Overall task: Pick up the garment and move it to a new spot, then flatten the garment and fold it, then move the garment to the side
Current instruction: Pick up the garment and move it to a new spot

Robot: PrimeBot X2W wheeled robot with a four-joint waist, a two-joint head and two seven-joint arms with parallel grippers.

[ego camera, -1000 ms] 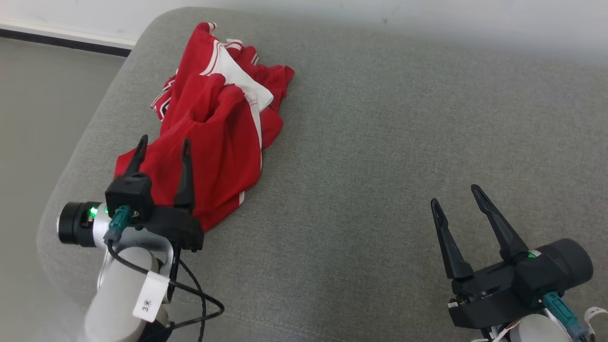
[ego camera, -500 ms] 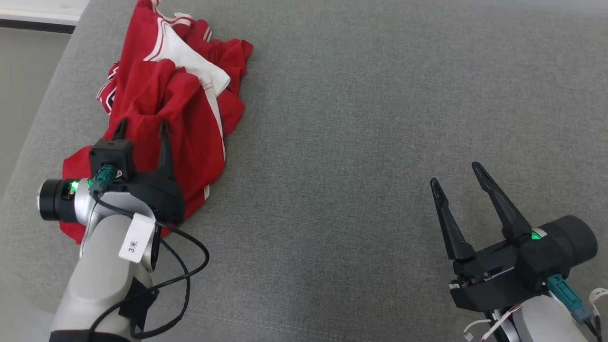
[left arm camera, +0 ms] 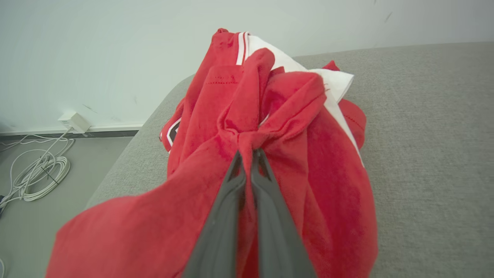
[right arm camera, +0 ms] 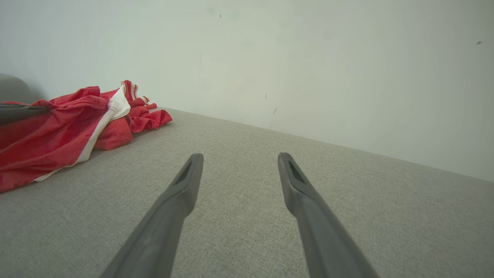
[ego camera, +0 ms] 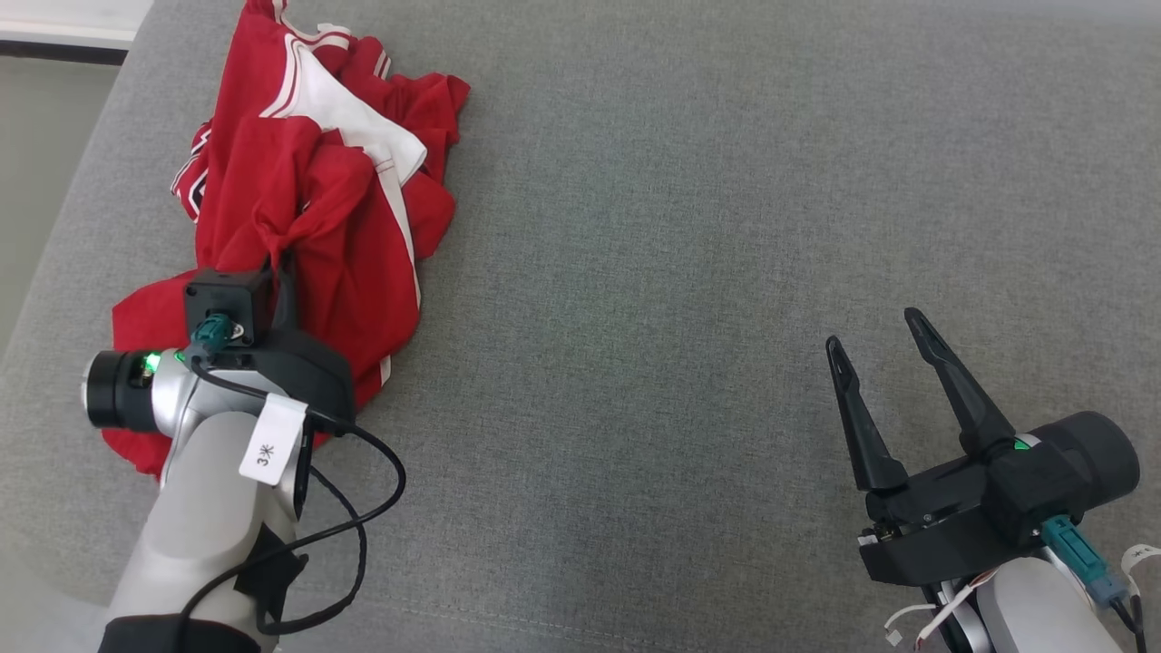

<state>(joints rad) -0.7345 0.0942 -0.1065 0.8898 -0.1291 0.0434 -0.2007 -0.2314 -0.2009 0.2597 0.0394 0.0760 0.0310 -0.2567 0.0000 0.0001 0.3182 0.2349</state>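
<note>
Left gripper (left arm camera: 249, 153) is clamped narrow on a bunched ridge of the garment (ego camera: 358, 245), the red cloth gathered into a knot right where the jaws meet. That garment, a red jersey-like piece with white panels and striped trim, lies crumpled near the far left corner of the grey cushion (ego camera: 726, 272). It looks light, limp and thin. It should lift with little effort, but it will hang and trail, and a pinch through one layer may let the rest slide or unfurl. For flattening, a hold on a hem or corner would likely serve better than this mid-cloth bunch, though I cannot tell which edge is which in the heap. Right gripper (ego camera: 871, 328) hovers well apart over bare cushion, jaws spread wide, holding nothing. Past the cushion's edge, white cables (left arm camera: 36, 173) lie coiled below a pale wall (right arm camera: 308, 58).
</note>
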